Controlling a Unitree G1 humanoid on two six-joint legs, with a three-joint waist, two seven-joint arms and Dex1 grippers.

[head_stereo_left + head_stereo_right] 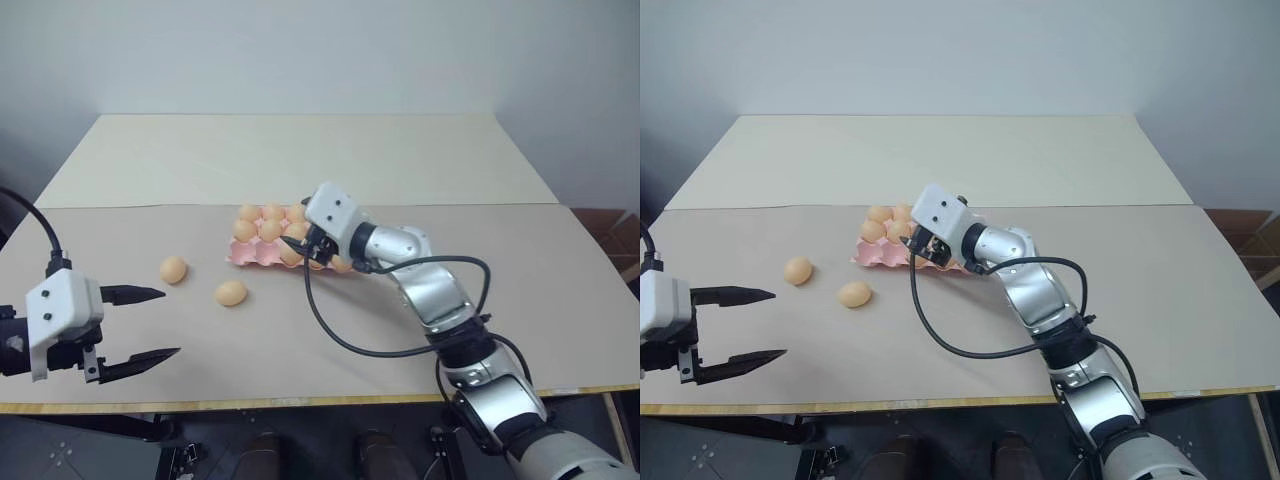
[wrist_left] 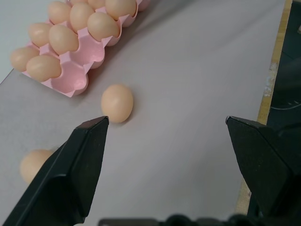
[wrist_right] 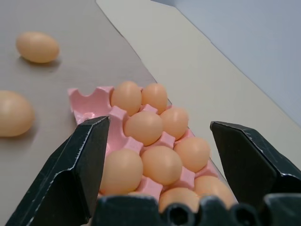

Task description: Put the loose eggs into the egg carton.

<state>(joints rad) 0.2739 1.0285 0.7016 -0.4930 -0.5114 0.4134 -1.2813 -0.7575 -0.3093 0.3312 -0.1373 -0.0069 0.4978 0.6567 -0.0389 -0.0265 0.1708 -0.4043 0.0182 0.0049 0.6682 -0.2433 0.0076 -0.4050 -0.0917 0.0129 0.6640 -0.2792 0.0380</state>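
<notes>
Eggs: two loose eggs [image 1: 231, 293] [image 1: 173, 269] lie on tabletop [image 1: 300, 340] w/ left gripper [image 1: 140, 324] nearer, jaws open, empty; right gripper [image 1: 300, 252] over egg carton [image 1: 246, 254], jaws open, empty.

No readable text, no labels, no brand marks, no numbers, no signs anywhere

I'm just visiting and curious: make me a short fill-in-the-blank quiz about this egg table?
1. ____ light orange-tan oval eggs lie loose on the tabletop.
2. The flat moulded egg carton is coloured ____.
3. The right end effector hovers over the ____.
4. The left end effector holds ____.

Answers: two; pink; carton; nothing
</notes>
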